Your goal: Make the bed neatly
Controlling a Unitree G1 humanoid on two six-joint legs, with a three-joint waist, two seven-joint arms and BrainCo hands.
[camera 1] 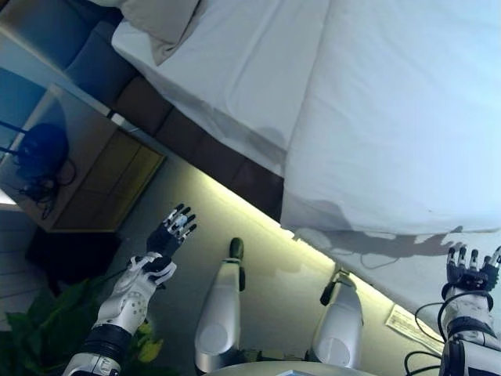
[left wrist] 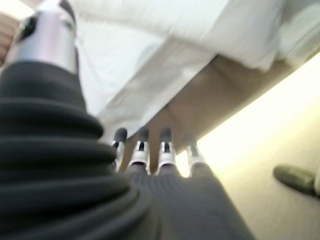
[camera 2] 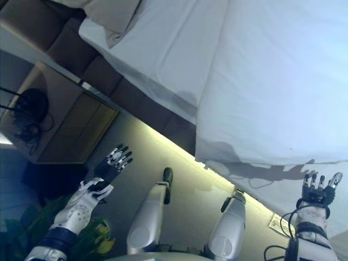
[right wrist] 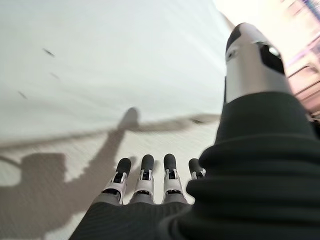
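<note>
Spreading across most of the scene, the bed carries a white duvet whose lower edge hangs over the bedside. The duvet's long edge runs nearly level, and it lies straight ahead of the right hand, which is the nearer one, fingers straight and holding nothing, just short of the hanging cloth. A pillow sits at the bed's far end. Beside the bed stands a wooden nightstand. The left hand, also open and empty, hovers over the floor, well apart from the bed frame.
</note>
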